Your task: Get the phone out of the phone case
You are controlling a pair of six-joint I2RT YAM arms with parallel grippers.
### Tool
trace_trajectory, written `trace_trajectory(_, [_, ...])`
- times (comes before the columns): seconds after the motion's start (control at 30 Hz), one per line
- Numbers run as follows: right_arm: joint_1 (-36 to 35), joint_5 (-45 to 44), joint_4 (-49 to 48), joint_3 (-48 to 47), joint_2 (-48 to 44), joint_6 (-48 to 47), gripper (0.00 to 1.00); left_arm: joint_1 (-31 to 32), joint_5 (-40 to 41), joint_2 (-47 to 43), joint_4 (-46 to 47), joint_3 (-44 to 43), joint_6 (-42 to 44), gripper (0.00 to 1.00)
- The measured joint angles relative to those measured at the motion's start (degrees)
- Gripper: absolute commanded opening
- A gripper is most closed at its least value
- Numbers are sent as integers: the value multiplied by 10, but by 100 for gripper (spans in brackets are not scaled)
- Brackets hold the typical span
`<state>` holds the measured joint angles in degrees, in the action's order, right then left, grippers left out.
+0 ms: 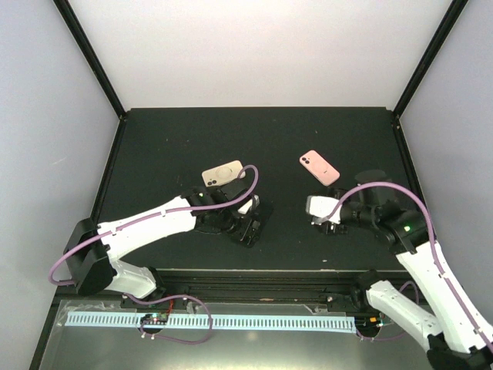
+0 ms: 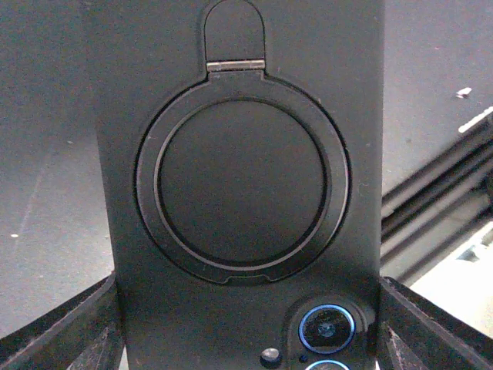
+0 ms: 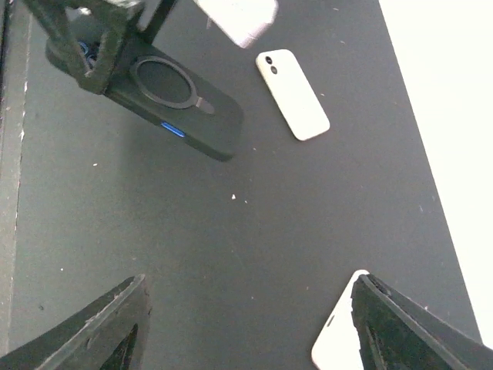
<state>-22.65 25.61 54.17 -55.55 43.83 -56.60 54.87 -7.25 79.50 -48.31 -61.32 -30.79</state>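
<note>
Because the phone has to be worked out of a snug shell, we have the left gripper (image 2: 248, 281) clamped across the width of the black phone case (image 2: 239, 185). One finger (image 2: 69, 331) presses each long edge at the camera end, so the back with its ring stand faces the wrist camera and the rest of the case juts out free. The phone (image 2: 327, 327) sits inside; we see only its blue-ringed lenses through the cutout. From the right wrist view the case hangs tilted, just left of the table's middle and near its front edge; whether its low end touches the surface we cannot tell.

The right gripper (image 3: 250, 308) hovers to the right with its jaws apart and nothing between them. We judge it is placed to work the free end while the left one braces the case.

Two other phones lie flat farther back: a beige phone (image 1: 222, 173) just beyond the left gripper, and a pink phone (image 1: 319, 166) to the right, well apart from it. The table (image 1: 154, 139) is matte black with pale specks, and pale walls (image 1: 254, 46) in a black frame enclose it.
</note>
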Motion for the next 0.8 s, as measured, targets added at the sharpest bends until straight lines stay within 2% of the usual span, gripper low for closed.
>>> trace_trajectory(0.2, [-134,-119,-26,-15,76,-29,63,-30,-94,-4,-29,-25,23,64])
trace_trajectory(0.43, [-258,-233,-64,-42,161,-63,52,-51,-190,-7,-38,-52,52,65])
trace_trajectory(0.67, [-303,-309,-70,-44,195,-117,51,-61,-245,1,-43,-52,64,63])
trace_trajectory(0.8, [-314,-325,-73,-36,195,-138,46,-64,-265,9,-42,-52,67,63])
